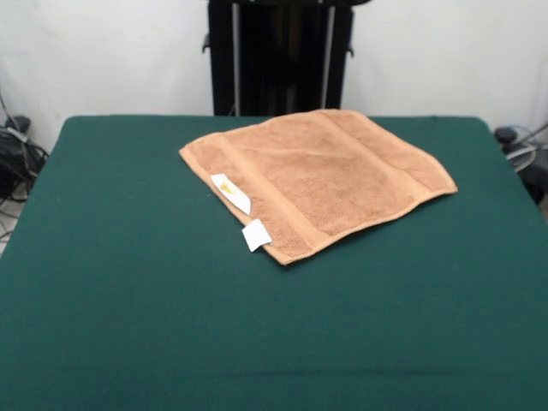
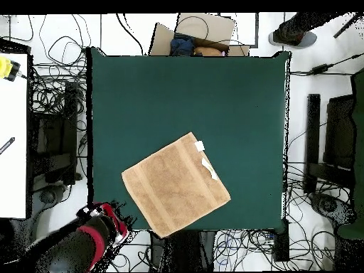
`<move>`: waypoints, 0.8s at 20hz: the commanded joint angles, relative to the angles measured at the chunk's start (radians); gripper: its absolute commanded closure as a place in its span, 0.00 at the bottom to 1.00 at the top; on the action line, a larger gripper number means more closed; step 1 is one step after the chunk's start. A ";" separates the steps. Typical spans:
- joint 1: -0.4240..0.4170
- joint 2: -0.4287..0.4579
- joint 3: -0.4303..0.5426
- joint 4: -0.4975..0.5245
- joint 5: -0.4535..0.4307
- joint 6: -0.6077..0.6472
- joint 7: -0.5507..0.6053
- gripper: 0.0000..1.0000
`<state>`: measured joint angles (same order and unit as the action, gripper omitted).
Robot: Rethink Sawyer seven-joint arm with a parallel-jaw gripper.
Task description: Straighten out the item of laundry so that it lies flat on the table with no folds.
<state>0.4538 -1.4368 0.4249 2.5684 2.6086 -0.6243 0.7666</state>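
Front view
Towel: the orange-tan terry towel point(image 1: 318, 179) lies spread on the green counter point(image 1: 128, 300), on the half toward the black pedestal point(image 1: 278, 56), turned like a diamond with one corner pointing at the pedestal.
Lie: it looks flat and open, with no fold-over that I can see; woven bands run parallel across it.
Tags: the two white tags point(image 1: 231, 193) sit on the towel's edge that faces away from the pedestal; one lies on the cloth, the other pokes out onto the felt.
Arm: none shows here.

Overhead view
Towel: it point(image 2: 175, 184) lies close to the counter point(image 2: 234, 92) edge nearest the robot's base, one corner a little past that edge.
Arm: the red and black arm point(image 2: 92, 234) is moving slowly, its gripper at the counter's corner, beside the towel's base-side corner.
Jaws: I cannot tell whether they are spread or pressed together.

Handling
Feel: likely light, soft and limp; terry probably drags on felt.
Hold: a bare corner or a band edge looks best to pinch, pulling low and outward.
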 commanded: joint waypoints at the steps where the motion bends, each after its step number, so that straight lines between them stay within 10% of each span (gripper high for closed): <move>1: -0.028 -0.009 -0.173 0.390 -0.343 0.414 -0.071 0.00; 16: -0.566 -0.216 -0.415 0.479 -1.334 0.585 -0.173 0.00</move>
<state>0.0117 -1.4474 0.2954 2.7845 1.5138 -0.0090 0.6990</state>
